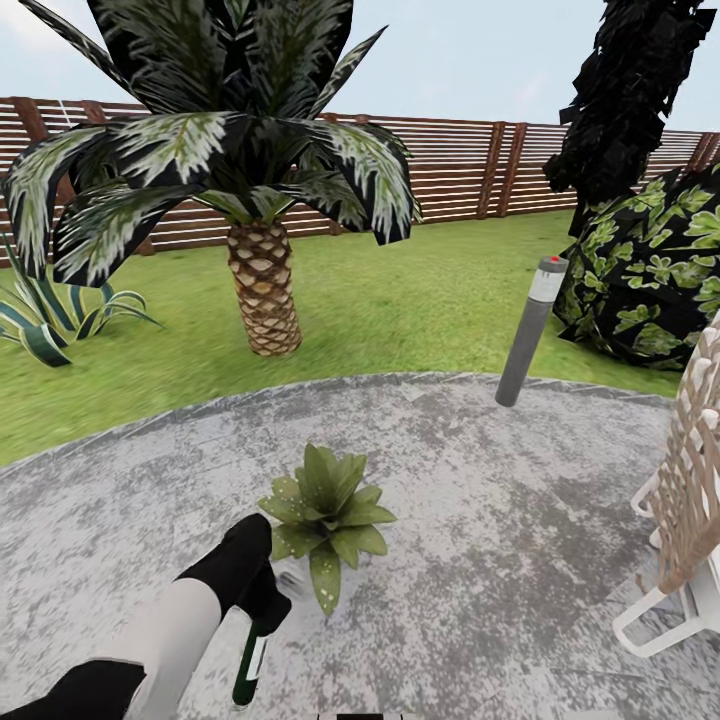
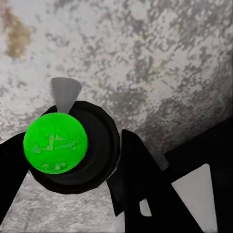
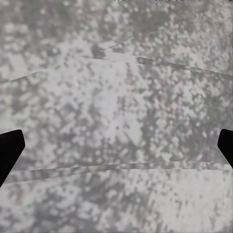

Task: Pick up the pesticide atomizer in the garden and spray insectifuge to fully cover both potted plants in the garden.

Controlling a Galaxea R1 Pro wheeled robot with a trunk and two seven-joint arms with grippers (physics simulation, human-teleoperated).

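Observation:
One potted plant [image 1: 328,515], a low rosette of broad green leaves, sits on the round stone patio [image 1: 480,520]; its leaves hide the pot. A few of its near leaves carry faint pale specks. My left gripper [image 1: 262,600] hangs just in front and left of it, shut on the pesticide atomizer [image 1: 250,660], a dark green bottle with a white band pointing down. In the left wrist view the atomizer [image 2: 56,143] shows a bright green round top in a dark ring with a grey nozzle, held in my left gripper [image 2: 73,162]. My right gripper [image 3: 116,145] is open over bare stone.
A scaly-trunked palm [image 1: 262,290] and a striped agave [image 1: 50,320] stand on the lawn behind the patio. A grey bollard lamp [image 1: 530,330] leans at the patio's far edge. A dark leafy bush [image 1: 650,270] and a wicker chair [image 1: 690,500] stand at the right, before the slat fence [image 1: 450,170].

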